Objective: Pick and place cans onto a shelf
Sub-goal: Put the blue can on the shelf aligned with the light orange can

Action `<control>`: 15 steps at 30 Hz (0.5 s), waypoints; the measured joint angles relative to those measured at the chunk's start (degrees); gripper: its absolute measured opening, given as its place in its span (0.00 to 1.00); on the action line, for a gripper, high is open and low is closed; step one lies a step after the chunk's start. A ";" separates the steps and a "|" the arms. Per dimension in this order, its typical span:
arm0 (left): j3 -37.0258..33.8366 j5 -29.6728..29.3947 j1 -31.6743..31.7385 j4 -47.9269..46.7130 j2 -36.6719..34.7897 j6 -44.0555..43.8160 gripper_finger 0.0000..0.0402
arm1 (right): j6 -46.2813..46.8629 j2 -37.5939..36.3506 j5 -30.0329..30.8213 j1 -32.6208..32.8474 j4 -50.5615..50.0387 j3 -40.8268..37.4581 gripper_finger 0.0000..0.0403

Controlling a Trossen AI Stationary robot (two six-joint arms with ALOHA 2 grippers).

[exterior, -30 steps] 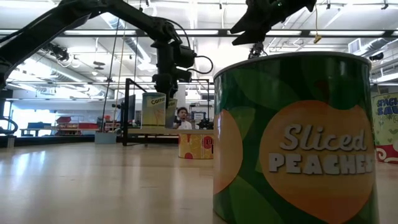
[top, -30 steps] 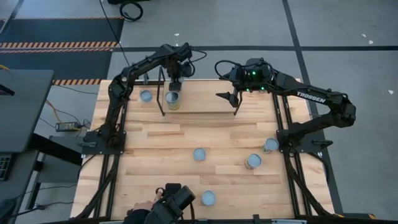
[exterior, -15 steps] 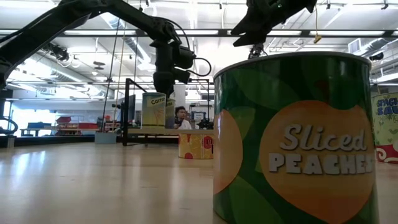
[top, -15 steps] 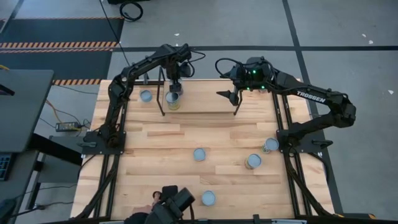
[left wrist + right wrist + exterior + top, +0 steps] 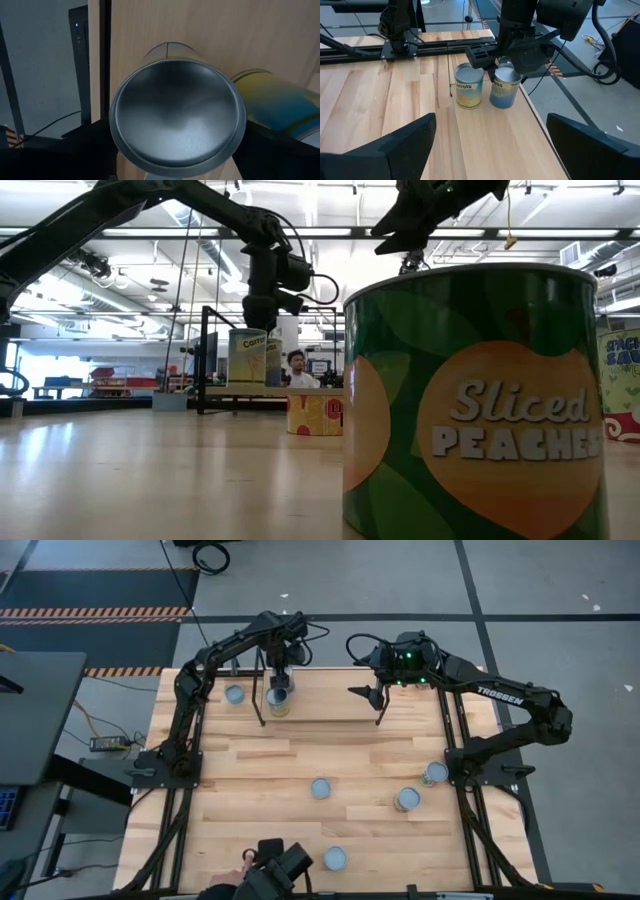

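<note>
While the right arm waits above the far edge of the bench, the left gripper (image 5: 281, 680) hangs over the far left end of the shelf (image 5: 318, 708), directly above two cans standing side by side on the light board. One is the carrots can (image 5: 469, 87), yellow-labelled; the other is a blue-labelled can (image 5: 504, 89) just beside it, and in the right wrist view the left gripper's fingers (image 5: 481, 56) sit over both tops. In the left wrist view a silvery can top fills the frame between the dark fingers, with the yellow and blue side of a neighbouring can next to it; whether the fingers are clamped on that can or merely straddling it cannot be told.

The right gripper (image 5: 372, 692) hovers above the shelf's right end, its two fingers spread wide apart with nothing between them.

A single can (image 5: 234, 695) stands on the bench just left of the shelf, near the far left corner. Four more cans stand on the open bench: one (image 5: 320, 788) near the middle, one (image 5: 406, 800) to its right, one (image 5: 435, 773) by the right edge, and one (image 5: 335, 858) at the near edge, the sliced peaches can (image 5: 472, 405). A person's hand (image 5: 230, 883) holding a dark device shows at the near edge.
</note>
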 joint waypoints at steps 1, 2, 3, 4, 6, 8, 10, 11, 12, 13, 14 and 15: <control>0.00 0.00 0.00 -0.02 -0.04 0.00 0.80 | 0.00 0.00 0.00 0.00 0.00 0.00 0.96; 0.00 -0.01 0.00 -0.07 -0.07 0.00 0.79 | 0.00 0.00 0.00 0.00 0.00 0.00 0.96; 0.00 0.00 0.00 -0.32 -0.07 -0.06 0.78 | 0.00 0.00 0.02 0.00 0.00 0.00 0.96; 0.00 0.00 0.00 -0.66 -0.07 -0.09 0.77 | 0.00 0.00 0.02 0.00 -0.02 0.00 0.96; 0.00 0.00 0.00 -1.22 -0.09 -0.19 0.78 | 0.00 0.00 0.02 0.00 -0.04 0.00 0.96; 0.00 -0.02 0.00 -1.79 -0.09 -0.79 0.80 | -0.06 0.00 0.02 0.00 -0.14 0.00 0.96; 0.00 -0.06 0.00 -2.39 -0.09 -1.61 0.81 | -0.10 0.00 0.02 -0.01 -0.31 0.00 0.96; 0.00 -0.08 0.00 -2.57 -0.09 -1.61 0.82 | -0.13 0.00 0.02 -0.06 -0.28 0.00 0.96; 0.00 -0.32 0.03 -2.59 -0.09 -1.62 0.82 | -0.13 0.00 0.03 -0.14 -0.29 0.00 0.96; 0.00 -0.97 0.02 -2.50 -0.09 -1.67 0.82 | -0.13 0.00 0.04 -0.27 -0.29 0.00 0.96; 0.00 -1.91 0.03 -2.52 -0.09 -2.07 0.82 | -0.13 0.00 0.04 -0.37 -0.33 0.00 0.96; 0.00 -2.93 0.08 -2.56 -0.09 -2.64 0.82 | -0.13 0.00 0.04 -0.43 -0.35 0.00 0.96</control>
